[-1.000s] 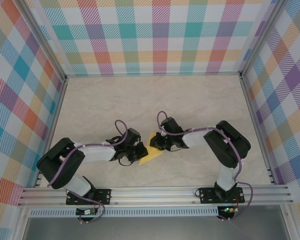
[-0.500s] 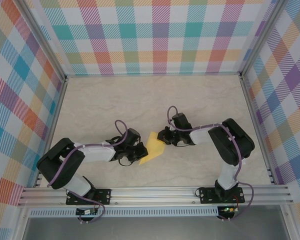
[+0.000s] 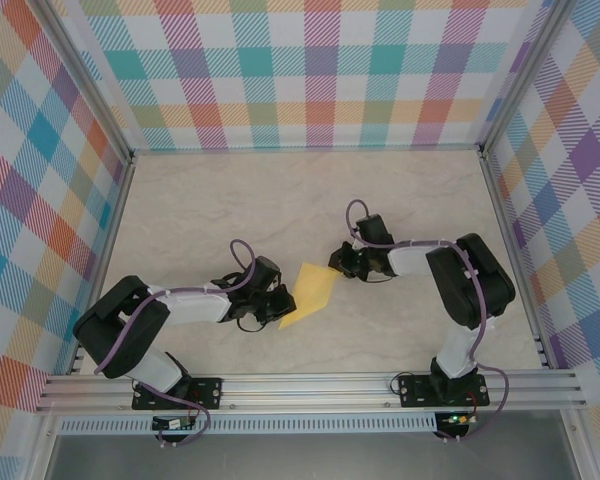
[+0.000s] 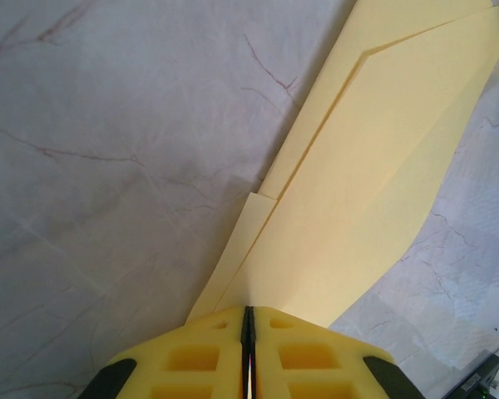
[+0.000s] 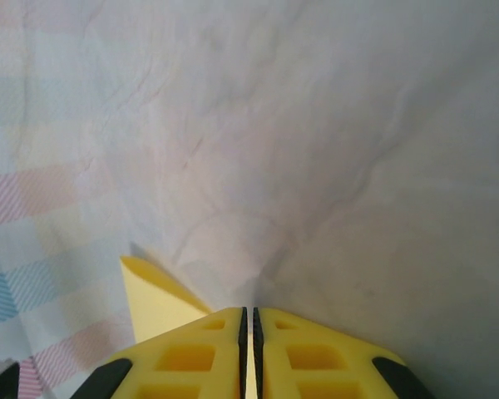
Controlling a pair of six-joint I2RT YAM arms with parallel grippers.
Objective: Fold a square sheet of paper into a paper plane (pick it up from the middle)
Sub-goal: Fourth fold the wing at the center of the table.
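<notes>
Left fingers (image 4: 233, 322), blocky yellow foam pads, are pressed together on the narrow tail of the yellow paper wedge (image 4: 374, 191), a thin plain sheet creased into a long, layered dart shape. The paper runs straight out of the seam between them. That wedge sits low over the pale marbled surface (image 3: 230, 210), between the two arms, and I cannot tell whether it lies flat or slightly lifted. Right fingers (image 5: 233, 322) are slightly parted, just beside the wedge's far corner. A yellow corner peeks out next to them in the right wrist view, but it is unclear whether they pinch it or merely sit alongside.

Risks, as I judge them: the layers near the wedge's tail are stepped apart, so a pull or twist from the left grip could slide the folds and skew the centre crease. If the right fingers do hold the corner, spreading the arms could tear the thin paper or drag it out of the left grip. If they do not, a barely open approach could shove and crumple that corner.
</notes>
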